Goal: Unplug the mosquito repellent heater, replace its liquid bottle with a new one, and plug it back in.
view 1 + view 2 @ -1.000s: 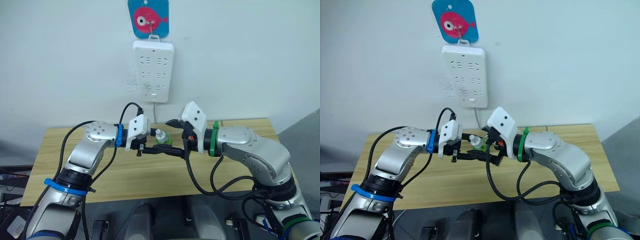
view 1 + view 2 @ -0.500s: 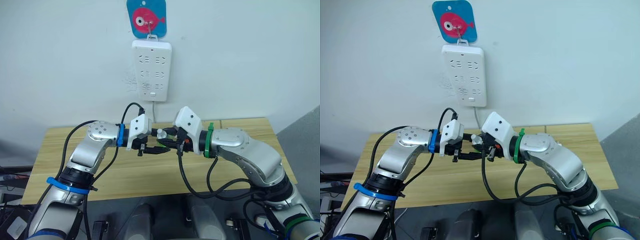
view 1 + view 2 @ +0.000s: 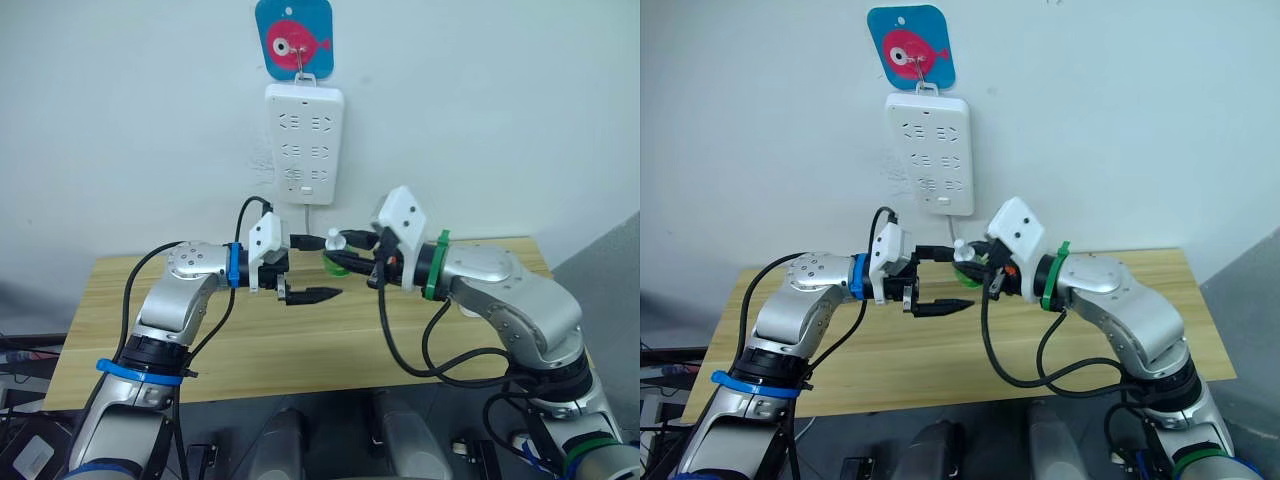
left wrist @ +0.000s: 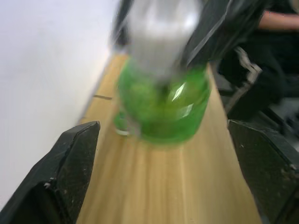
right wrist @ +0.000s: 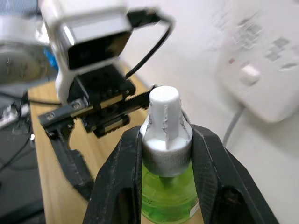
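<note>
Two claws: right claw (image 5: 163, 186) grips capped green bottle (image 5: 167, 186); left claw (image 4: 163, 177) gapes.

Pale wall (image 3: 120, 120), white power strip (image 3: 305, 143) under fish hook (image 3: 295, 37), wooden table (image 3: 250, 340).

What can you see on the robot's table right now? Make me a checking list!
Surface: wooden table, mostly bare where visible.
Job's things: new bottle, green with a white cap, held up above the table.
Clutter: a small green and white thing on the table, unclear what.
Grippers: right gripper shut on the new bottle near its cap; left gripper open, facing the bottle, apart from it.
Cables: black cables loop along both arms; white cord hangs from the power strip.
Surroundings: white power strip on the wall, hung under a fish hanger.
</note>
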{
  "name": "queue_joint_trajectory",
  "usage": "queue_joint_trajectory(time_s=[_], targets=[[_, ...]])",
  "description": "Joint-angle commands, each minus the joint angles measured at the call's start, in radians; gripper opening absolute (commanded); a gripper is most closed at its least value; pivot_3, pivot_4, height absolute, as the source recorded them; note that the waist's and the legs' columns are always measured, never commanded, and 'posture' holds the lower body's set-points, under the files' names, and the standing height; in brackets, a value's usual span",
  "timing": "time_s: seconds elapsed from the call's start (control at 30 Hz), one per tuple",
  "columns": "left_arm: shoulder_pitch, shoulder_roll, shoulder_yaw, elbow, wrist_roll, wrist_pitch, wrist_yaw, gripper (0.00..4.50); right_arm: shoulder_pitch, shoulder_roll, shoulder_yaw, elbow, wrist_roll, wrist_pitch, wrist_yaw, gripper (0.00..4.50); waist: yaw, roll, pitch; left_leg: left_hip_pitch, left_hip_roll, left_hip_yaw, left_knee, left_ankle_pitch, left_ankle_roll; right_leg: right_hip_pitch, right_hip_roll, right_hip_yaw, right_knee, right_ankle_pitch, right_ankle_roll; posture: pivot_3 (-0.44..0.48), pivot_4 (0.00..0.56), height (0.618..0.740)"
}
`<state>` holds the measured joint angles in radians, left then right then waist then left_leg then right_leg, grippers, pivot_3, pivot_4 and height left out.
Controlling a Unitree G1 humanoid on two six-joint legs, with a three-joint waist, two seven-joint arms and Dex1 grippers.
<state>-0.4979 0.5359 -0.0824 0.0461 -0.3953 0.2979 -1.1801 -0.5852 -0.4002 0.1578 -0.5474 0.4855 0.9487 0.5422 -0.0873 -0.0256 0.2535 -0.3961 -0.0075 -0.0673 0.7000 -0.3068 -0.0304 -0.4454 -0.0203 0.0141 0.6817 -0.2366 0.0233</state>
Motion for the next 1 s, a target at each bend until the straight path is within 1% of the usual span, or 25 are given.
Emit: queue_joint_trajectory(time_s=[0.03,0.13,0.3,0.4,0.57,0.6,0.63,0.7,0.77,0.87,0.9,0.93,1.0], targets=[[0.016,-0.024,0.023,-0.111,-0.079,0.125,0.063,4.5,0.012,0.007,-0.069,-0.065,0.066,0.037,-0.014,1.07,0.0,0.0,-0.002,0.0,0.0,0.0,0.0,0.0,0.0,0.0,0.0,0.0,0.0,0.0,0.0,-0.176,0.172,0.73],[0.006,-0.027,0.017,-0.159,-0.114,0.192,0.075,4.5,0.016,0.0,-0.083,-0.083,0.097,0.062,-0.016,1.07,-0.001,0.0,-0.003,0.0,0.0,0.0,0.0,0.0,0.0,0.0,0.0,0.0,0.0,0.0,0.0,-0.178,0.17,0.73],[-0.063,-0.038,0.01,-0.174,-0.163,0.277,0.07,4.5,0.012,-0.007,-0.078,-0.1,0.128,0.081,-0.022,1.07,-0.002,0.001,-0.011,0.001,0.0,0.0,0.0,0.0,0.0,0.0,0.0,0.0,0.001,0.0,0.0,-0.181,0.165,0.73],[-0.084,-0.044,0.001,-0.155,-0.154,0.269,0.067,4.5,0.007,-0.006,-0.076,-0.1,0.135,0.082,-0.03,1.07,-0.004,0.003,-0.018,0.002,0.0,0.001,0.0,0.0,0.0,0.001,0.0,0.0,0.001,0.0,0.0,-0.184,0.164,0.73],[-0.077,-0.037,-0.017,-0.157,-0.152,0.261,0.042,4.5,0.003,0.001,-0.077,-0.1,0.15,0.081,-0.048,1.07,-0.007,0.003,-0.021,0.004,0.0,0.002,0.0,0.0,0.0,0.002,0.001,0.001,0.001,0.0,0.0,-0.187,0.163,0.73],[-0.074,-0.033,-0.022,-0.158,-0.149,0.26,0.036,4.12,0.001,0.004,-0.078,-0.1,0.154,0.08,-0.053,1.07,-0.007,0.003,-0.022,0.004,0.0,0.002,0.0,0.001,0.0,0.002,0.001,0.001,0.001,0.0,0.0,-0.187,0.163,0.73],[-0.07,-0.03,-0.027,-0.157,-0.143,0.252,0.031,3.94,0.0,0.007,-0.079,-0.099,0.157,0.08,-0.057,1.07,-0.008,0.003,-0.023,0.004,0.0,0.002,0.0,0.001,0.0,0.002,0.001,0.001,0.001,0.0,0.0,-0.187,0.163,0.73],[-0.064,-0.026,-0.032,-0.156,-0.141,0.251,0.027,3.37,-0.001,0.009,-0.079,-0.098,0.161,0.08,-0.061,1.07,-0.011,0.003,-0.024,0.004,0.0,0.002,0.0,0.001,0.0,0.002,0.001,0.001,0.001,0.0,0.0,-0.187,0.163,0.73],[-0.061,-0.035,-0.023,-0.153,-0.145,0.248,0.039,3.34,-0.001,0.009,-0.08,-0.098,0.166,0.079,-0.061,1.07,-0.013,0.003,-0.025,0.004,0.0,0.002,0.0,0.001,0.0,0.002,0.001,0.001,0.001,0.0,0.0,-0.187,0.16,0.73],[-0.064,-0.043,-0.014,-0.146,-0.151,0.246,0.044,2.76,0.0,0.0,-0.077,-0.098,0.175,0.077,-0.06,1.07,-0.013,0.003,-0.027,0.004,0.0,0.001,0.0,0.001,0.0,0.002,0.001,0.001,0.001,0.0,0.0,-0.187,0.16,0.73],[-0.065,-0.041,-0.013,-0.143,-0.151,0.244,0.042,2.46,0.0,-0.002,-0.075,-0.098,0.178,0.076,-0.06,1.07,-0.013,0.003,-0.027,0.004,0.0,0.001,0.0,0.001,0.0,0.002,0.001,0.001,0.001,0.0,0.0,-0.185,0.16,0.73],[-0.064,-0.04,-0.012,-0.142,-0.152,0.243,0.038,2.3,0.001,-0.004,-0.074,-0.098,0.18,0.075,-0.06,1.07,-0.013,0.003,-0.027,0.004,0.0,0.001,0.0,0.001,0.0,0.003,0.001,0.001,0.001,0.0,0.0,-0.185,0.16,0.73],[-0.061,-0.037,-0.011,-0.141,-0.15,0.238,0.033,2.3,0.002,-0.006,-0.073,-0.098,0.183,0.072,-0.058,1.07,-0.013,0.003,-0.028,0.004,0.0,0.002,0.0,0.001,0.0,0.003,0.001,0.001,0.001,0.0,0.0,-0.184,0.16,0.73]])
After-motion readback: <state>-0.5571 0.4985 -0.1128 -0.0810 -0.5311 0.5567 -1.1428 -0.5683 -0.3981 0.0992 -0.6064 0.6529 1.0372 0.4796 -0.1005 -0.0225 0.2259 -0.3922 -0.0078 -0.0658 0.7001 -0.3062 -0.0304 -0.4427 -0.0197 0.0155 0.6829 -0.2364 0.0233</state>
